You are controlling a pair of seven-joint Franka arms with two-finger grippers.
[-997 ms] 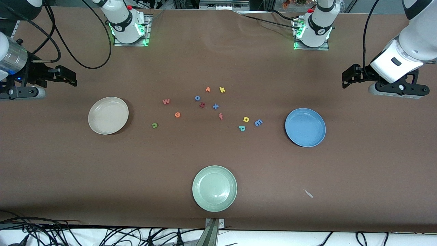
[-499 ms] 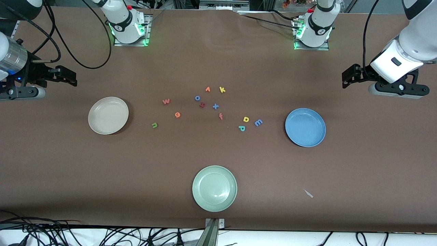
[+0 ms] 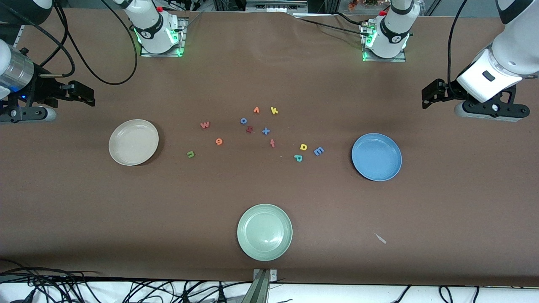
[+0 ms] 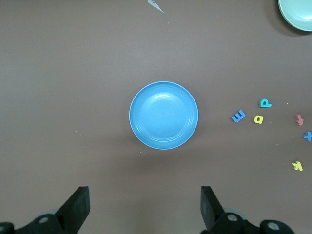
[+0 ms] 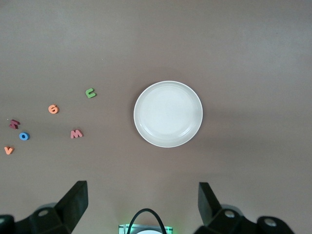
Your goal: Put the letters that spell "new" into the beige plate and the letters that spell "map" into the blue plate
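The empty beige plate (image 3: 133, 142) (image 5: 168, 113) lies toward the right arm's end. Beside it lie the green n (image 3: 190, 154) (image 5: 90, 92), orange e (image 3: 219, 141) (image 5: 53, 109) and red-pink w (image 3: 205, 125) (image 5: 76, 133). The empty blue plate (image 3: 376, 157) (image 4: 164, 115) lies toward the left arm's end, with the blue m (image 3: 318, 151) (image 4: 238, 116), yellow a (image 3: 303, 147) (image 4: 258, 119) and teal p (image 3: 298, 158) (image 4: 265, 103) beside it. My right gripper (image 3: 86, 95) (image 5: 143, 192) hangs open high by the beige plate. My left gripper (image 3: 427, 97) (image 4: 145, 195) hangs open high by the blue plate. Both hold nothing.
A pale green plate (image 3: 264, 232) sits near the table's front edge. In the middle lie an orange v (image 3: 256, 110), yellow k (image 3: 274, 110), blue o (image 3: 243, 120), dark red letter (image 3: 249, 129), blue x (image 3: 265, 131) and red f (image 3: 272, 143). A white scrap (image 3: 381, 238) lies nearer the camera than the blue plate.
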